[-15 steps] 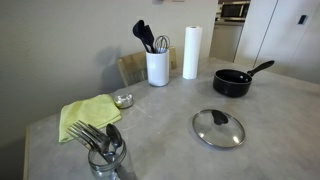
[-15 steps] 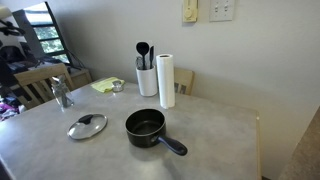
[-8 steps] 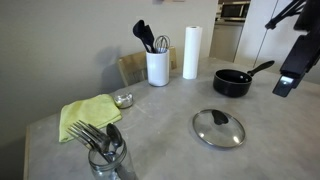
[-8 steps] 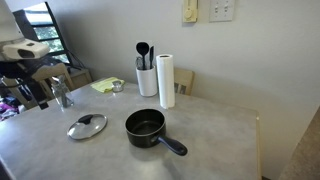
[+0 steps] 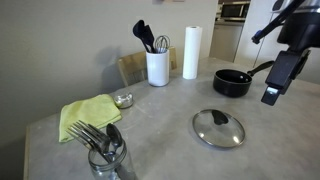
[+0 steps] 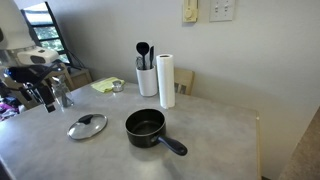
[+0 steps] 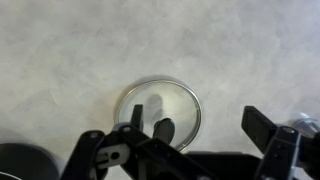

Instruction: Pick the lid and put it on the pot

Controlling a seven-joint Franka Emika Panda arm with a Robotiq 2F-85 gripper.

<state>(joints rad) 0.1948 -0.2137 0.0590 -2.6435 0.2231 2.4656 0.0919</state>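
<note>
The glass lid (image 5: 218, 128) with a metal rim and dark knob lies flat on the grey table, also in the exterior view (image 6: 87, 126). The black pot (image 5: 232, 82) stands uncovered beside it, its long handle pointing away (image 6: 146, 126). My gripper (image 5: 270, 96) hangs in the air above the table, off to the side of the lid and apart from it (image 6: 47, 103). In the wrist view the lid (image 7: 150, 104) lies below the open, empty jaws (image 7: 198, 122).
A white utensil holder (image 5: 157, 67) and a paper towel roll (image 5: 192, 52) stand at the back. A yellow cloth (image 5: 88, 113), a small bowl (image 5: 123, 99) and a glass jar of forks (image 5: 107, 155) sit at one end. A chair (image 6: 55, 82) stands nearby.
The arm has come into both exterior views from the edge and moved lower and closer to the lid. The lid and pot have not moved.
</note>
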